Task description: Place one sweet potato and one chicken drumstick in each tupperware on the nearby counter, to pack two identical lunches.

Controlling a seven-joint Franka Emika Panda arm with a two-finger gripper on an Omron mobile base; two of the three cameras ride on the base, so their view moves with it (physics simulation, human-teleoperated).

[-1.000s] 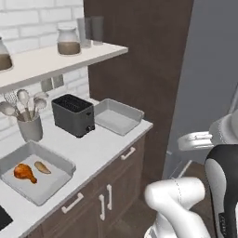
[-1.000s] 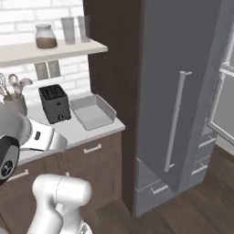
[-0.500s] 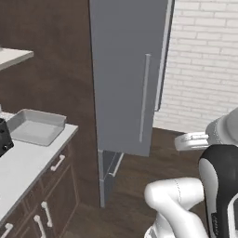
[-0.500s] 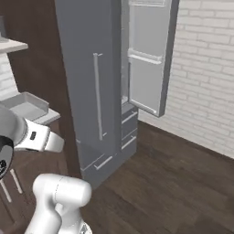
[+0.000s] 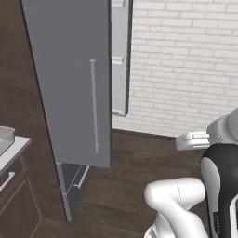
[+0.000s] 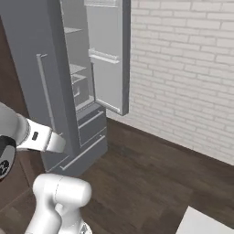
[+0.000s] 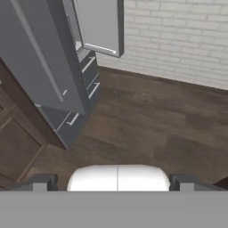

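Nearest, the two dark fingers (image 7: 44, 182) stand spread wide with nothing between them, over the dark brown wooden plank floor (image 7: 147, 120). Left of the tall grey steel fridge (image 5: 69, 79), one corner of a light-grey rimmed tupperware tray (image 5: 4, 138) sits on the pale-grey table (image 5: 13, 151), cut off by the frame. Both fridge doors hang open; the shelves are indistinct.

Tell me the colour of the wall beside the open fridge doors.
White painted brick wall, clearest in the left base view.
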